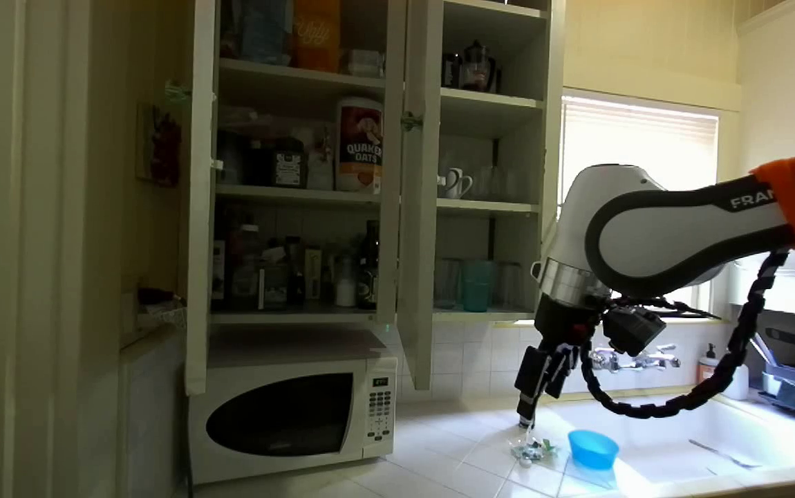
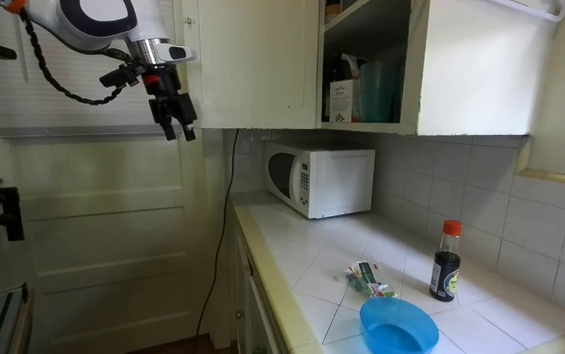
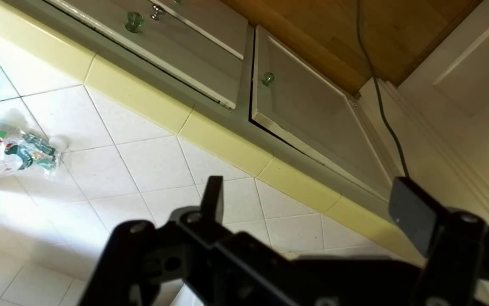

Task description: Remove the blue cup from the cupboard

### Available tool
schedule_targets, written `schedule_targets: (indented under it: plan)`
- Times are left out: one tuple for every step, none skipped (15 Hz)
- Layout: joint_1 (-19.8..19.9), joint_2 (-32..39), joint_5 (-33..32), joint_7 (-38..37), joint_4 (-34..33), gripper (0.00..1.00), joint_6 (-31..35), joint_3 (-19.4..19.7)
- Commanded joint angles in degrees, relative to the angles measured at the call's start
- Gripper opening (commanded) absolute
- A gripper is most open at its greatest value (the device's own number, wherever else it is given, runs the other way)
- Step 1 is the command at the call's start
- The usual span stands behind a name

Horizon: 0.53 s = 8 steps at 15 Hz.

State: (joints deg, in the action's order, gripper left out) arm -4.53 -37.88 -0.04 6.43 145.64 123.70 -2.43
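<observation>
In exterior view: orange pack (image 1: pixel 316 41) reads "Ugly", canister (image 1: pixel 359 142) reads "QUAKER OATS", arm (image 1: pixel 688 228) reads "FRAN" before orange band (image 1: pixel 790 200). Blue cup (image 1: pixel 477 287) stands upright in cupboard (image 1: pixel 390 242), on lowest shelf, just behind front edge, between clear glasses (image 1: pixel 448 282); long axis vertical.

In exterior view: gripper (image 2: pixel 180 137) points downward, well apart from cup, jaws separated. Bottle with red cap (image 2: pixel 445 268) stands near back edge of counter (image 2: pixel 292 231); its label too small for reading.

In wrist view: fingers (image 3: pixel 214 197) spread wide, yellow front edge of counter visible between them.
</observation>
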Motion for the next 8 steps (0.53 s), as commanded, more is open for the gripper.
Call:
schedule_targets:
  plan:
    - [-0.3,0.0,-0.2,-0.2,-0.1,1.00,-0.1,0.2]
    - [-0.3,0.0,-0.2,-0.2,-0.1,1.00,-0.1,0.2]
    - [-0.3,0.0,-0.2,-0.2,-0.1,1.00,-0.1,0.2]
    - [-0.3,0.0,-0.2,-0.2,-0.1,1.00,-0.1,0.2]
    - [-0.3,0.0,-0.2,-0.2,-0.1,1.00,-0.1,0.2]
    - [-0.2,-0.3,-0.3,-0.1,0.1,1.00,1.1,0.4]
    - [1.3,-0.8,-2.4,-1.4,0.0,1.00,2.3,-0.6]
    - [1.6,-1.1,-2.9,-1.4,-0.3,1.00,3.6,-0.5]
